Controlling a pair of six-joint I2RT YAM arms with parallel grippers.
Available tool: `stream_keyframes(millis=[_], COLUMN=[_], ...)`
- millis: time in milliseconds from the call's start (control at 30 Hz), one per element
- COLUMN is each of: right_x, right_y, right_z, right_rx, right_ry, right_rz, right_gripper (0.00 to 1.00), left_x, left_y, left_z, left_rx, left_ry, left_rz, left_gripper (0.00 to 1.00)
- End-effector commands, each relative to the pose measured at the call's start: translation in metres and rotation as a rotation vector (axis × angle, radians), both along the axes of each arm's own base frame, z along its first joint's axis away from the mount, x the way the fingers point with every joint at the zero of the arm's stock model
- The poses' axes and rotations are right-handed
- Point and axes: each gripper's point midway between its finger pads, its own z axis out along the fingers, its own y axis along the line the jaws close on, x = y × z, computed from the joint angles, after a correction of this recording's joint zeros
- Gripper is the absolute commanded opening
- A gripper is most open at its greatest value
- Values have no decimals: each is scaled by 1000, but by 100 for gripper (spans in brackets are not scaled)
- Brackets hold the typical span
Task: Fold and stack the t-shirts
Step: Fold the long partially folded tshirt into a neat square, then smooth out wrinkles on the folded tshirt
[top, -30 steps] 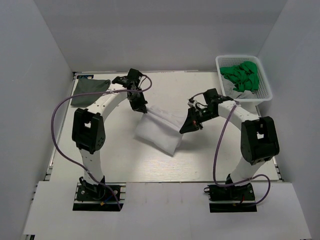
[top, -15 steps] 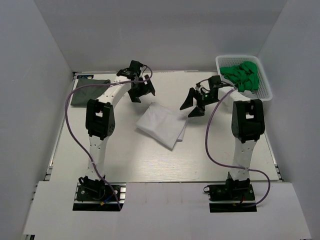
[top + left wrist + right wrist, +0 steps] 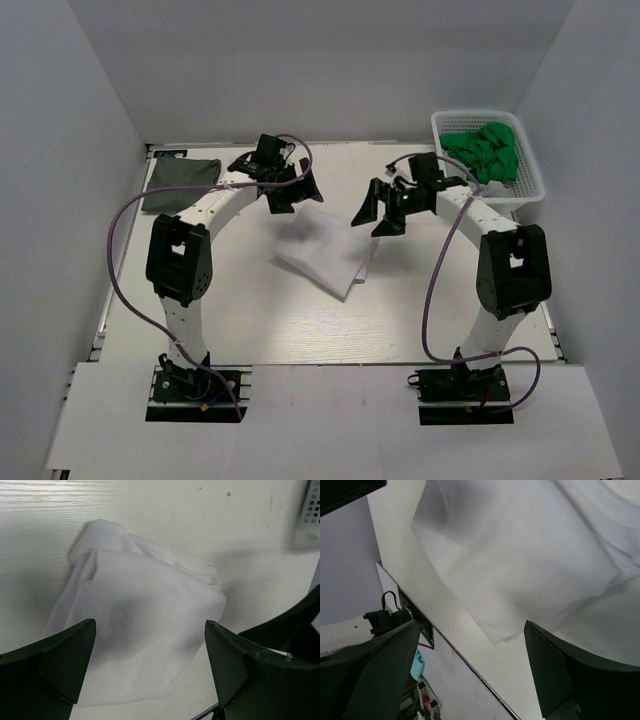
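Left gripper (image 3: pixel 295 193) and right gripper (image 3: pixel 377 217) both spread wide, nothing held between the fingers of either. At far left, near the back corner of the table (image 3: pixel 300 320): dark grey-green t-shirt (image 3: pixel 180 182), folded flat, well apart from both grippers. Next, left gripper above the far left corner of the white t-shirt (image 3: pixel 325 255), fingers angled down toward the middle, no cloth pinched. White t-shirt at mid-table, folded into a rough rectangle set on the diagonal, smooth along its near side, rumpled and bunched along the far edge as seen from the left wrist. Right gripper near the shirt's far right corner, likewise above it; no contact with the cloth. At far right, back corner: white mesh basket (image 3: pixel 535 170) with bright green cloth (image 3: pixel 485 150) inside.
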Motion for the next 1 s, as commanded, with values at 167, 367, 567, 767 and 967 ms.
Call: stream_keyframes(millis=[167, 367, 567, 767, 967], right_x=[14, 6, -15, -20, -33], right_y=[35, 21, 8, 7, 13], right_z=[-35, -84, -99, -48, -21], right_rx=[62, -38, -103, -146, -85], right_ry=[34, 108, 113, -74, -147], right_rz=[14, -30, 0, 113, 150], right_gripper=[90, 90, 90, 90, 90], left_x=[-13, -71, -135, -141, -103], left_y=[-10, 9, 2, -9, 6], left_z=[-60, -108, -94, -23, -3], left_rx=[40, 77, 50, 9, 92], left_ry=[85, 242, 312, 143, -20], left_rz=[-40, -14, -88, -114, -30], left_gripper=[100, 100, 100, 100, 100])
